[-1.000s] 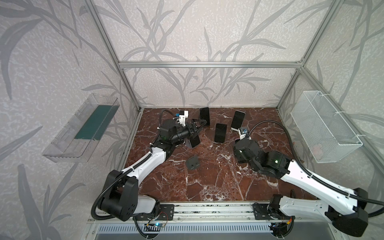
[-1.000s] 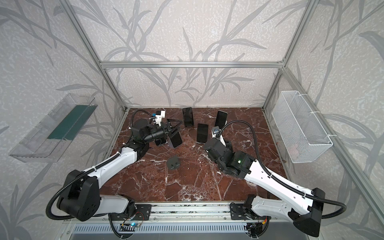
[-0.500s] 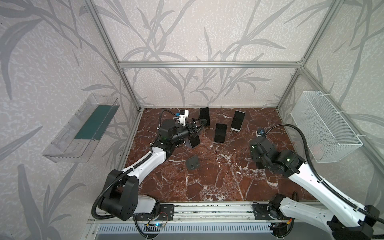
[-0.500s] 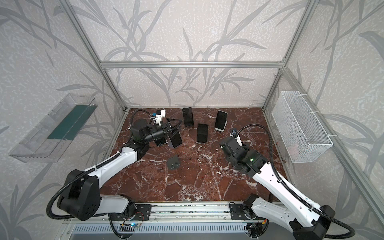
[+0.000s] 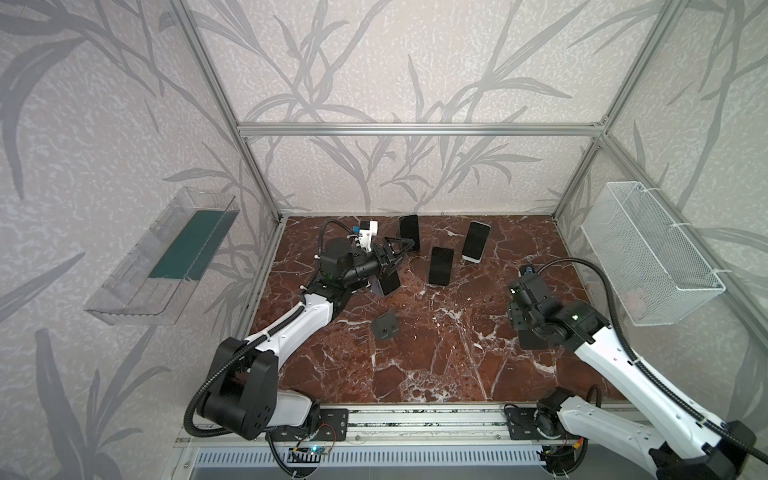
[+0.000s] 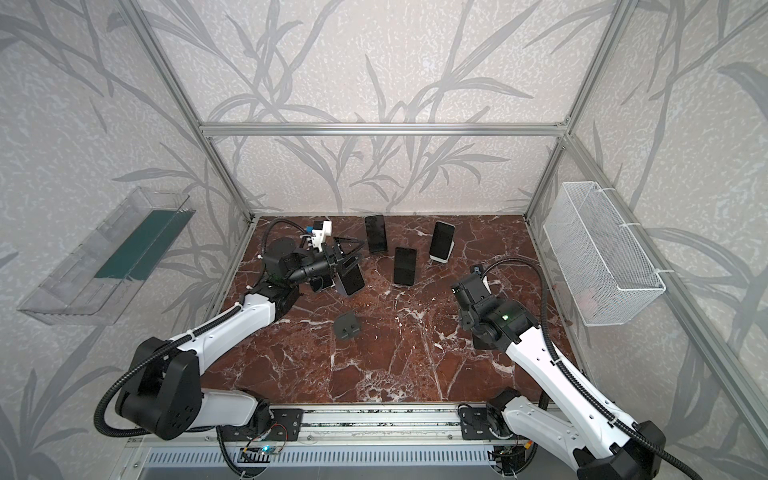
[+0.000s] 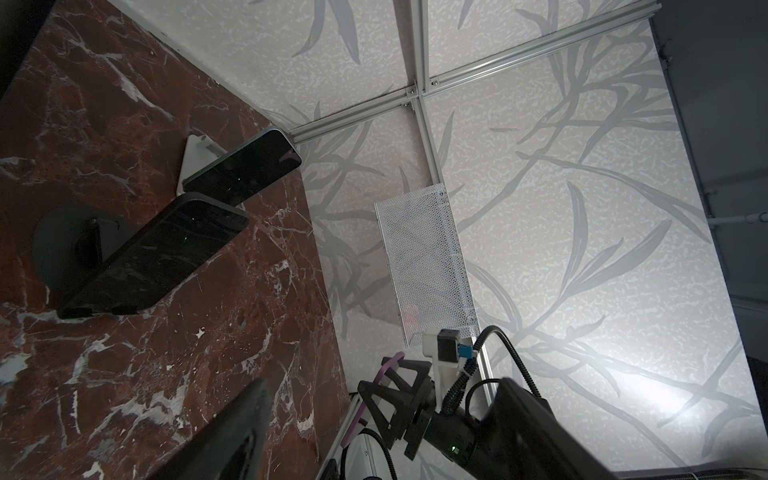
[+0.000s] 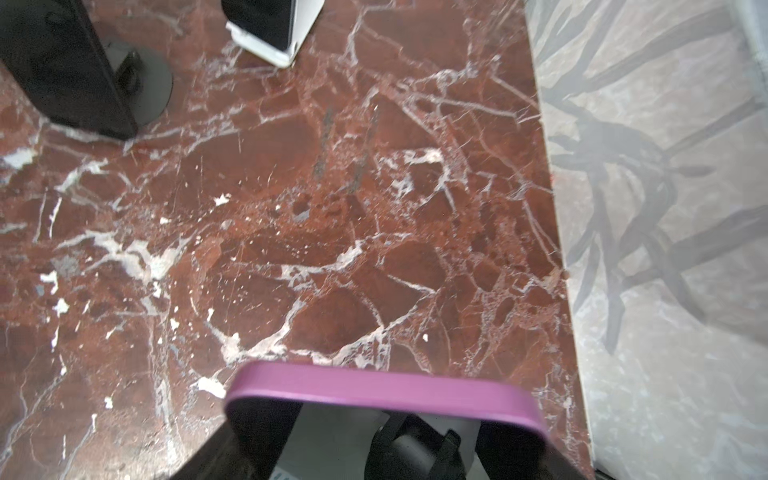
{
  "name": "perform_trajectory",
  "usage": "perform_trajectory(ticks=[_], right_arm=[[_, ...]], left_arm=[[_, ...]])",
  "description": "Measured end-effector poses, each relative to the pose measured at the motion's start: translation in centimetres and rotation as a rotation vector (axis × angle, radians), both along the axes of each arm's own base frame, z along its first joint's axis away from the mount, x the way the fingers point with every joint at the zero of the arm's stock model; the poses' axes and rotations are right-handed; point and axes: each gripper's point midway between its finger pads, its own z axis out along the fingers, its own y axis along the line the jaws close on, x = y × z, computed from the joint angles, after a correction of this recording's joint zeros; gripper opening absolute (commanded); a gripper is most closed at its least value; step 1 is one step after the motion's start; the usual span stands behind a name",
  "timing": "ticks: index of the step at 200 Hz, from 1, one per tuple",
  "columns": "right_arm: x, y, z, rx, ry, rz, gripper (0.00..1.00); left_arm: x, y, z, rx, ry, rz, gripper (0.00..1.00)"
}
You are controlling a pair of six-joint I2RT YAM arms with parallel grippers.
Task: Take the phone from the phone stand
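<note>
Retreating right hand (image 7: 376, 380): has swung back from the row of stands to the right side of the tabletop (image 5: 436, 365), clenched on the purple-edged phone (image 8: 374, 386).
Phone location: off any stand, held over bare marble, well apart from the other phones.
Empty stand (image 5: 386, 328): alone mid-tabletop; can't confirm it's the source.
Left hand (image 5: 395, 259): unmoved, right at a propped phone (image 5: 390, 284); open, not grasping it.
Task read: removal looks done, set-down remains.
</note>
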Motion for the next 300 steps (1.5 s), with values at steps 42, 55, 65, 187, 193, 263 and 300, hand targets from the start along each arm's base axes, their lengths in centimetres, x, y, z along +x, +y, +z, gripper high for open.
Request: perform_trajectory(ticks=[42,55,65,187,193,263,300], right_arm=[[-0.5,3.3,-4.9,0.068,0.133,-0.007,0.5],[-0.4,5.1,-6.0,0.084,0.157,0.002,0.5],[-0.3,6.4,-7.1,0.092,0.184,0.006,0.5],[1.7,18.5,-15.6,0.255,0.319,0.003,0.53],[1.8,18.6,-15.8,0.251,0.323,0.002,0.54],[2.9,19.7,-16.0,0.251,0.316,0.002,0.59],[3.1,19.7,-16.0,0.25,0.316,0.003,0.64]], left_arm=[[0.1,-0.1,-0.4,0.002,0.012,0.0,0.85],[0.2,0.0,-0.5,0.005,0.014,0.001,0.85],[0.2,0.0,-0.6,0.01,0.016,0.002,0.84],[0.4,0.3,-4.0,0.101,0.1,0.023,0.84],[0.4,0.3,-4.2,0.103,0.105,0.023,0.84],[0.5,0.2,-4.6,0.106,0.114,0.023,0.84],[0.5,0.2,-4.5,0.106,0.113,0.023,0.84]])
